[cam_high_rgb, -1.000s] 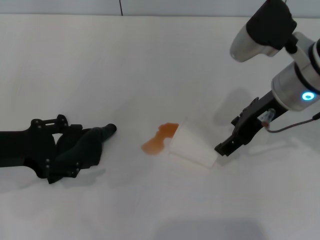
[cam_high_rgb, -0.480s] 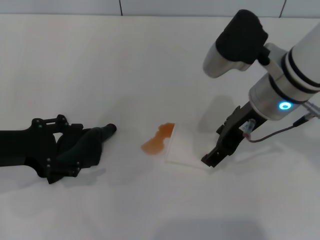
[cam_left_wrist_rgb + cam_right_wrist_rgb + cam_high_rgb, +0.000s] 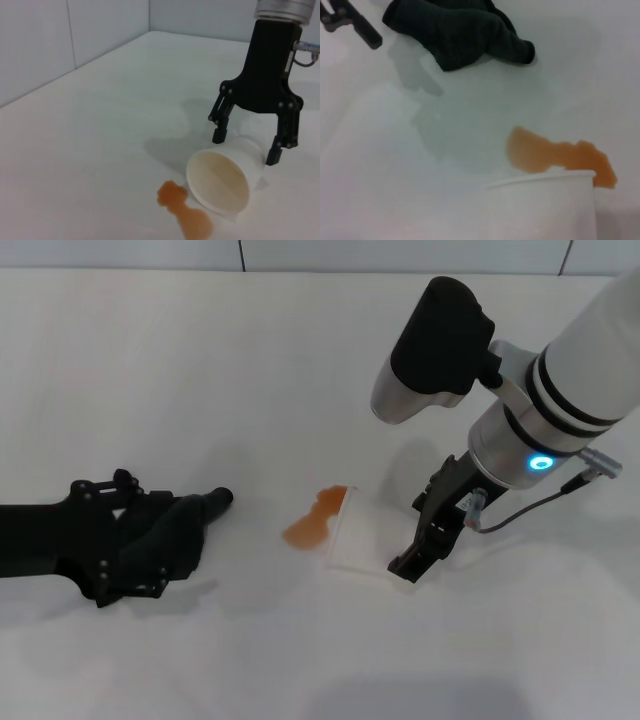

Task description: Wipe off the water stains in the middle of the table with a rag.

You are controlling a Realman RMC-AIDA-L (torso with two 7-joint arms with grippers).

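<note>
Far over on the left, the left tool (image 3: 150, 545) is held above the white surface (image 3: 200, 370) with the black rag (image 3: 175, 535) bunched against it; whether its fingers are actually clamped on the cloth I cannot tell. One thin corner of the rag pokes out toward the middle. Next along, well apart from the rag, sits the orange-brown water stains (image 3: 315, 522), a small irregular puddle. Touching its right edge is the mouth of a white paper cup (image 3: 362, 538) lying on its side. Over the cup's closed end hangs the right tool (image 3: 254, 144), its fingers spread wide to either side of the cup, not visibly pressing on it.
</note>
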